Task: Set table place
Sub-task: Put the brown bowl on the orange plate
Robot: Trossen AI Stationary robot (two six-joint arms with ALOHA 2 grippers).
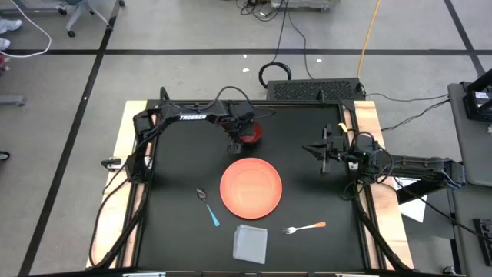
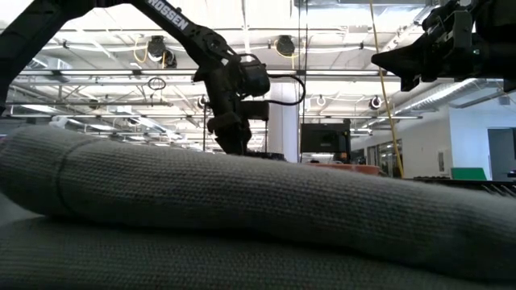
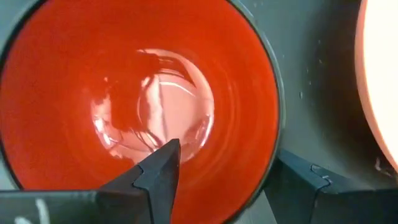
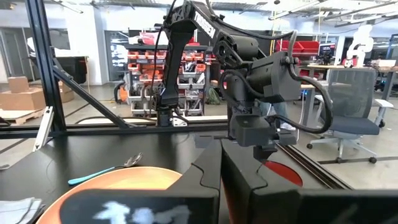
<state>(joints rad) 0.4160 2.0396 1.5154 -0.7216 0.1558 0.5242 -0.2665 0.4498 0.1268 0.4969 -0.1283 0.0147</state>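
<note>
Left gripper [image 3: 217, 180] over red bowl [image 3: 124, 93], fingers wide, straddling rim, one inside. Right gripper [image 1: 326, 151] fully closed, empty, idle at right table [image 1: 307, 196] side. Plate [image 1: 250, 188] centre.

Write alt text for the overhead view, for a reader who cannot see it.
The left gripper reaches open over a red bowl at the far side of the black table. Nearer lie an orange plate, a blue-handled spoon, a grey napkin and an orange-handled fork. The right gripper waits shut at the right.
</note>
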